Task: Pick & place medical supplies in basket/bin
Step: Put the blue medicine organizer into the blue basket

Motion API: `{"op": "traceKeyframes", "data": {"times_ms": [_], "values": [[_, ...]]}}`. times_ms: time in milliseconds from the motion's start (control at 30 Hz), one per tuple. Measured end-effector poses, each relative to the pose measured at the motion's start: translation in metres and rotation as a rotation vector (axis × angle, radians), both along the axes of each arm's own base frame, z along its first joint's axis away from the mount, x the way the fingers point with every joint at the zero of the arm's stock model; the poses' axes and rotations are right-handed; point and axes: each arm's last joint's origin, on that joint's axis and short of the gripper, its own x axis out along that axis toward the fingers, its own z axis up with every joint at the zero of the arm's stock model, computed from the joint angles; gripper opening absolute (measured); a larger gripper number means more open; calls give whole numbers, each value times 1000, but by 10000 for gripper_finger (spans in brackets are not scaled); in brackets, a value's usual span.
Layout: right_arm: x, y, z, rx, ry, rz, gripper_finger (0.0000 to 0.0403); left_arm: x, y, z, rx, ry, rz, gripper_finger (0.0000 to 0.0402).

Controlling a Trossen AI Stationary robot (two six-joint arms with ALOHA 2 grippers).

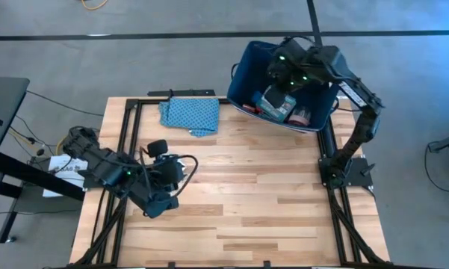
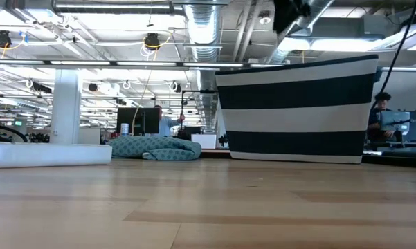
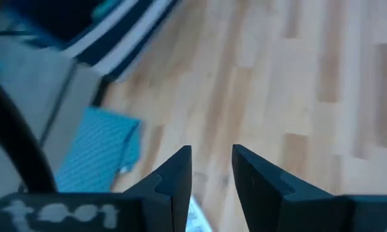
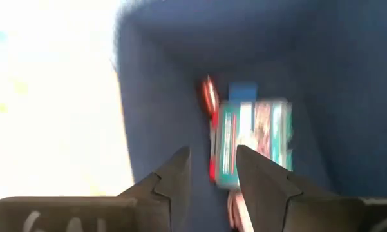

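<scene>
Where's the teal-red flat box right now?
The teal-red flat box lies inside the navy bin at the table's far right corner in the high view, directly under the right pincer, with a pink item beside it.

1. Right arm: reaches from its base at the right edge up and inward, wrist bent downward. The right tool [image 4: 212, 169] points down, fingers parted by a narrow gap, nothing between them.
2. Left arm: raised well above the table at the left side. The left tool [image 3: 211, 169] has its fingers slightly apart, empty.
</scene>
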Motion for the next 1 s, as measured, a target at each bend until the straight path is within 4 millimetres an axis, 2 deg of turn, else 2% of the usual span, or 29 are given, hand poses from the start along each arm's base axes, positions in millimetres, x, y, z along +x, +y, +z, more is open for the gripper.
{"op": "traceKeyframes", "data": {"times_ms": [133,300,500,633,833,1000], "values": [[-4,36,23,-66,-83,47,118,-2,5,-38,70,24,139,89],[-8,83,34,-69,-132,205,118,-5,11,-97,49,210,258,82],[-2,124,36,-58,-174,240,118,-17,28,-165,81,389,467,81],[11,149,28,-52,-142,307,118,-33,43,-203,131,485,602,62],[28,176,15,-16,-107,359,118,-55,57,-241,161,604,695,9],[38,194,4,-2,-58,397,118,-58,57,-261,81,609,679,3]]}}
